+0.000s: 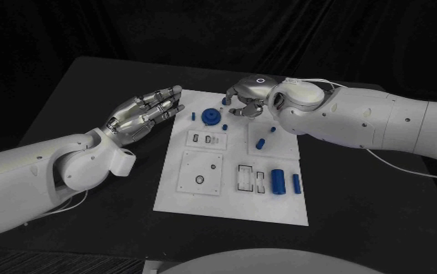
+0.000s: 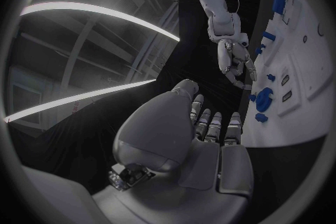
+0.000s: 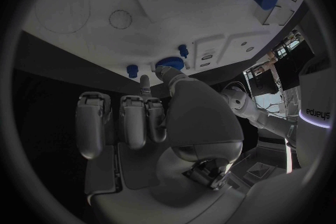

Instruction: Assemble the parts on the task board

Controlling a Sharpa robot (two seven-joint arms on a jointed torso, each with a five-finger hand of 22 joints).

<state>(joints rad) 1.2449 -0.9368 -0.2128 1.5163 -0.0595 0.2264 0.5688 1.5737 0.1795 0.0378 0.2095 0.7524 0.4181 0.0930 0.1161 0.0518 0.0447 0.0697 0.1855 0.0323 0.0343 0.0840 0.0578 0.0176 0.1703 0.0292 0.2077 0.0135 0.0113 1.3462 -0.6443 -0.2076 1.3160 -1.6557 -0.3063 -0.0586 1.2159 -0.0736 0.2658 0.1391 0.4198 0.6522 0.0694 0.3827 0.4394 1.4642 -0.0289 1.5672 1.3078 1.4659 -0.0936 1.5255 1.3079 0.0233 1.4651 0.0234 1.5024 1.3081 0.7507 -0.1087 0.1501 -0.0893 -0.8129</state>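
The white task board (image 1: 202, 206) lies in the middle of the black table. A blue toothed disc (image 1: 211, 116) stands near its far left corner, with small blue pegs (image 1: 193, 116) (image 1: 261, 142) around it. Two blue cylinders (image 1: 278, 181) lie at the near right. My right hand (image 1: 247, 100) hangs over the board's far edge, fingers pointing down beside a small blue peg (image 1: 226, 100); I see nothing between them. In the right wrist view its thumb (image 3: 168, 75) reaches toward the disc (image 3: 170, 63). My left hand (image 1: 146, 115) hovers flat and empty, left of the board's far corner.
The board has square recessed plates (image 1: 200, 173) and slotted frames (image 1: 247, 178) on its near half. Black table surface (image 1: 100, 223) surrounds the board on every side, and a dark curtain hangs behind it.
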